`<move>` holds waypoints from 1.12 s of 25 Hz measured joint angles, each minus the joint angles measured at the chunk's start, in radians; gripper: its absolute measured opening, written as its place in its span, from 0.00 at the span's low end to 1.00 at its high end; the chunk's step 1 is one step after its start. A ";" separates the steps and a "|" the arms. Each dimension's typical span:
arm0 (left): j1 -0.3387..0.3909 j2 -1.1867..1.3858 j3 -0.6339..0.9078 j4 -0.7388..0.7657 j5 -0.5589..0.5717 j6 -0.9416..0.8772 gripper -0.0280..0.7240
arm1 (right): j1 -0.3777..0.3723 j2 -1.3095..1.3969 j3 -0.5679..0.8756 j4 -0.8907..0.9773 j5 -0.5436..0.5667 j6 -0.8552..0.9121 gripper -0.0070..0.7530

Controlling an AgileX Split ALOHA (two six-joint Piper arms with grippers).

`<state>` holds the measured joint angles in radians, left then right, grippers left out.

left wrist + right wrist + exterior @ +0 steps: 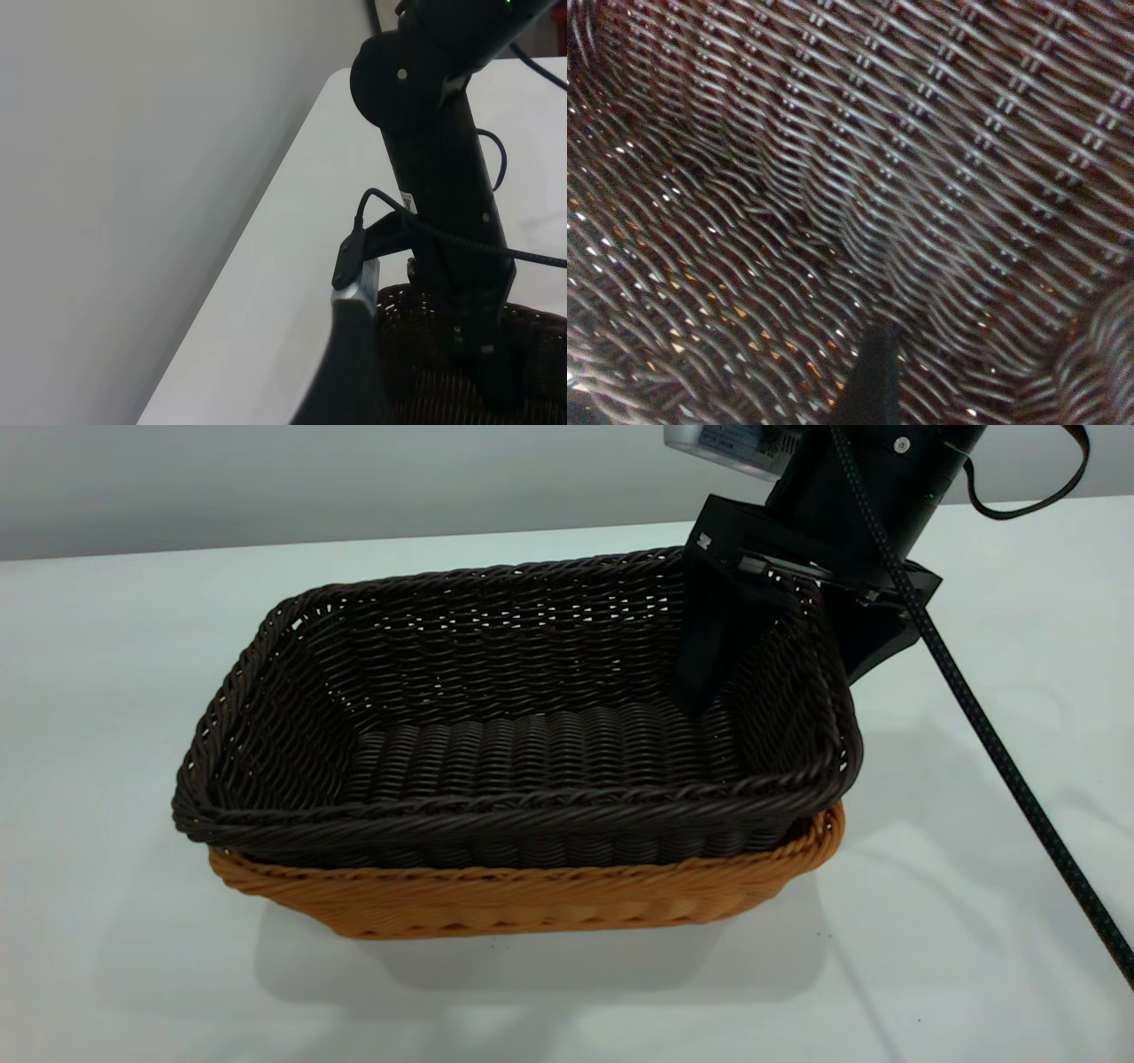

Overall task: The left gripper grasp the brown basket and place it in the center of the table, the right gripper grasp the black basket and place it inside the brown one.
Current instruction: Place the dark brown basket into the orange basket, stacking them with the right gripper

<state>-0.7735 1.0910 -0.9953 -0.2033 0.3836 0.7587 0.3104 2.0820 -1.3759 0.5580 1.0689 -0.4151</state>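
The black basket is seated inside the brown basket on the table. Its right end wall is straddled by the right gripper (one finger inside, one outside), jaws open around that wall. The left gripper cannot be made out.

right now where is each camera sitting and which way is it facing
Exterior view: outside the rig, looking down at the black basket nested in the brown basket on the table; the right gripper straddles the black basket's right wall.
Left wrist view: on the left arm, off to the side, looking across the table edge at the right arm; a dark part of its own gripper shows.
Right wrist view: on the right wrist, close against the black weave; one finger tip shows.
All three views show the black basket.
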 joint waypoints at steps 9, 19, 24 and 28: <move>0.000 -0.001 0.000 0.000 0.006 0.001 0.75 | 0.000 0.001 0.000 -0.027 0.028 0.010 0.92; 0.000 -0.001 0.000 0.000 0.009 0.001 0.75 | 0.000 0.005 -0.053 -0.068 0.166 0.010 0.92; 0.000 -0.001 0.000 0.000 0.011 0.001 0.75 | -0.001 0.005 -0.130 -0.037 0.156 0.010 0.92; 0.000 -0.001 0.000 0.001 0.020 0.001 0.75 | -0.001 0.003 -0.154 -0.091 0.155 0.019 0.92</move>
<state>-0.7735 1.0901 -0.9953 -0.2023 0.4034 0.7597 0.3092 2.0853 -1.5303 0.4673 1.2235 -0.3961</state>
